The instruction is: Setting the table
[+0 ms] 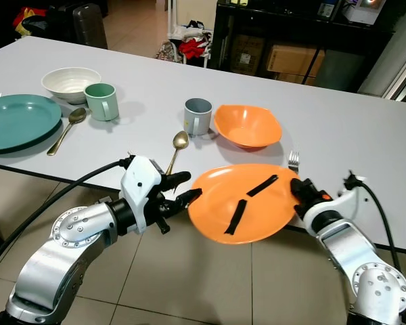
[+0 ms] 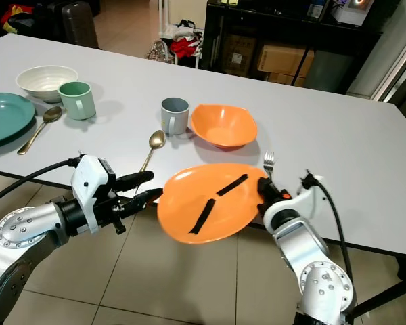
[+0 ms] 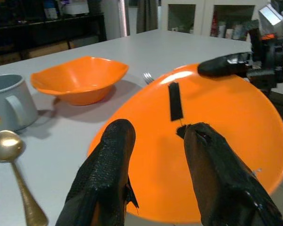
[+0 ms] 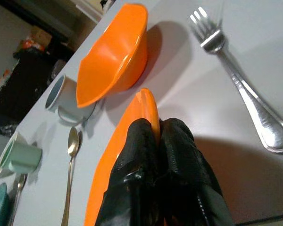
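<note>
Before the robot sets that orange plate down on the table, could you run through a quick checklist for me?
1. Right gripper clamped on the orange plate rim: ok.
2. Left gripper open at the plate's opposite edge, not gripping: ok.
3. Plate level: not ok, tilted and overhanging the table edge.
4. Fork beside the landing spot, not under the plate: ok.
5. Gold spoon and orange bowl apart from the plate: ok.

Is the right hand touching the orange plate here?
Touching. The right wrist view shows the right hand with both black fingers pinched shut on the rim of the orange plate.
</note>
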`<state>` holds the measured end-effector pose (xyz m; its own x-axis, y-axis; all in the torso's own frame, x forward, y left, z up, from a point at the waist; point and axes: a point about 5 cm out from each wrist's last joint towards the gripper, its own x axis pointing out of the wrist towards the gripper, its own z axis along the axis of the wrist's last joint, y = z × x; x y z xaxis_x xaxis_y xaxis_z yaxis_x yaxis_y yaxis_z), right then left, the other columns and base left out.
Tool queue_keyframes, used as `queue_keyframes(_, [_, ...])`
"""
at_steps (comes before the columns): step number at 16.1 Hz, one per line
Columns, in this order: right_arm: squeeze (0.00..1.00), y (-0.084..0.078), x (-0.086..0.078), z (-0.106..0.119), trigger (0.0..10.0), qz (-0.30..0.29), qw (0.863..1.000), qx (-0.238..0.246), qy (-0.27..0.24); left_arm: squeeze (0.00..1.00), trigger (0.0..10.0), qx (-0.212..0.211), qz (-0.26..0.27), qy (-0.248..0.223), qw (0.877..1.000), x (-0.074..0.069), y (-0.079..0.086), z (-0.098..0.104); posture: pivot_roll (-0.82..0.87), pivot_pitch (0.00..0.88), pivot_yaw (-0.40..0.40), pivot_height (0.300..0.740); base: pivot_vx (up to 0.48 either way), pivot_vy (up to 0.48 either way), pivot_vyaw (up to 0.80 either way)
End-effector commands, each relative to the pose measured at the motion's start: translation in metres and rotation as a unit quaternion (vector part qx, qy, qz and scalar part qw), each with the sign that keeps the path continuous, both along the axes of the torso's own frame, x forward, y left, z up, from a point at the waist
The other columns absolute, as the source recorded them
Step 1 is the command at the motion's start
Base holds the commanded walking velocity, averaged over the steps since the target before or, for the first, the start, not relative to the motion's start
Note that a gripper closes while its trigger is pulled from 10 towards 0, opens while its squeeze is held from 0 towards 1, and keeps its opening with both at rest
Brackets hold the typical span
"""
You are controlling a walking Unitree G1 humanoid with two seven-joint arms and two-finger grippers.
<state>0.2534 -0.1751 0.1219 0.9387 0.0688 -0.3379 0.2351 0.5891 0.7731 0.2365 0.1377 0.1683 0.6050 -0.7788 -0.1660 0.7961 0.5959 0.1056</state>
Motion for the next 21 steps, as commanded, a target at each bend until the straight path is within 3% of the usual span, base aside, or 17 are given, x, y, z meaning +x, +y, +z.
queue_keyframes(1, [0.0, -0.001, 0.007, 0.01, 10.0, -0.015, 0.999, 0.028, -0.031, 0.0, 10.0, 0.002, -0.012, 0.001, 1.0, -0.003, -0.003, 0.001, 0.03, 0.0, -0.085, 0.74, 0.0, 0.0, 0.0])
queue_keyframes(5, [0.0, -0.008, 0.022, 0.001, 10.0, -0.045, 0.997, 0.058, -0.03, 0.0, 10.0, 0.005, -0.012, 0.0, 1.0, 0.0, -0.002, 0.001, 0.03, 0.0, -0.068, 0.74, 0.0, 0.0, 0.0])
queue_keyframes(9, [0.0, -0.012, 0.047, -0.01, 10.0, -0.064, 0.995, 0.068, -0.036, 0.0, 10.0, 0.01, -0.013, 0.005, 1.0, 0.001, -0.003, -0.001, 0.05, 0.0, -0.065, 0.74, 0.0, 0.0, 0.0])
queue_keyframes(16, [0.0, -0.012, 0.073, -0.036, 10.0, -0.073, 0.996, 0.042, -0.029, 0.0, 10.0, 0.014, -0.005, 0.007, 1.0, 0.001, 0.0, -0.002, 0.06, 0.0, -0.061, 0.74, 0.0, 0.0, 0.0])
queue_keyframes(21, [0.0, -0.002, 0.09, -0.046, 10.0, -0.068, 0.997, 0.022, -0.023, 0.0, 10.0, 0.02, -0.007, 0.008, 1.0, -0.001, 0.001, -0.002, 0.07, 0.0, -0.052, 0.74, 0.0, 0.0, 0.0])
